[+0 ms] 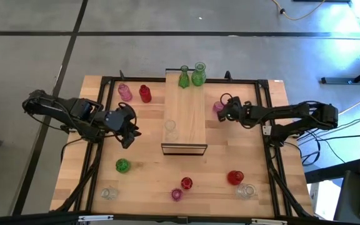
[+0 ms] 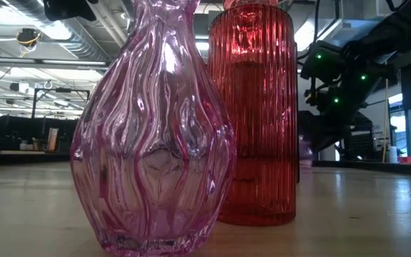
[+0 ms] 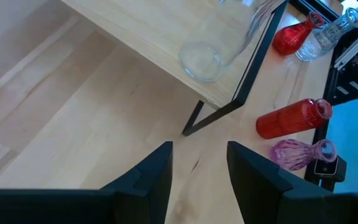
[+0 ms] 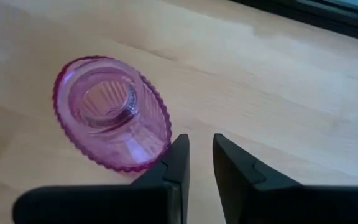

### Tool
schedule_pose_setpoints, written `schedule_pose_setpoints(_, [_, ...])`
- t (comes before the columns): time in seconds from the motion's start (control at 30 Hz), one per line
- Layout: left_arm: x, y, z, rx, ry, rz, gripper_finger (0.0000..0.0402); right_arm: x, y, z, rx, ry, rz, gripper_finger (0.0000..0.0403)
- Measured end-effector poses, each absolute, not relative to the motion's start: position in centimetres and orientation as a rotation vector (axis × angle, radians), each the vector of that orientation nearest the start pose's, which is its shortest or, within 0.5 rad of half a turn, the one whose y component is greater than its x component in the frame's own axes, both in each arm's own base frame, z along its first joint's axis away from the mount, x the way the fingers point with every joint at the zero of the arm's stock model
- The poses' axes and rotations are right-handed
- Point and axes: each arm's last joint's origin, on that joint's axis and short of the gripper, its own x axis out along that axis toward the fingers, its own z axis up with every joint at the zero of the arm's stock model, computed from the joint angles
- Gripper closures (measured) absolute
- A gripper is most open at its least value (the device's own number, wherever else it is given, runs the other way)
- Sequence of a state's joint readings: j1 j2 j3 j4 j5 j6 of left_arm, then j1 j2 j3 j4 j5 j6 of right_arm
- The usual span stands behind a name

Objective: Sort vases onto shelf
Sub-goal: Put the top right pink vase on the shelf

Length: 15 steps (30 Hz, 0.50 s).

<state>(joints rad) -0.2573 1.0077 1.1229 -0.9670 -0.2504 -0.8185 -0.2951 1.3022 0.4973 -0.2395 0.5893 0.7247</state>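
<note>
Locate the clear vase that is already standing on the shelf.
In the high view, the clear vase stands on the shelf near its dark-framed end, on its left-arm side, opposite the two green vases at the far end.

No text, label, brand, number or sign can be read in any of the views.

Table (image 1: 99, 100): shelf (image 1: 185, 119), scattered vases (image 1: 123, 165); shelf carries three.
</note>
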Motion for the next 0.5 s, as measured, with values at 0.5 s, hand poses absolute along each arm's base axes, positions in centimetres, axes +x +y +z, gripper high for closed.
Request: schedule_pose_setpoints(0.5, [17.6,-3.9,34.4,-0.557,0.752,0.315,0.0256,20.0,-5.7,14.1,0.572,0.797,-0.962,0.029])
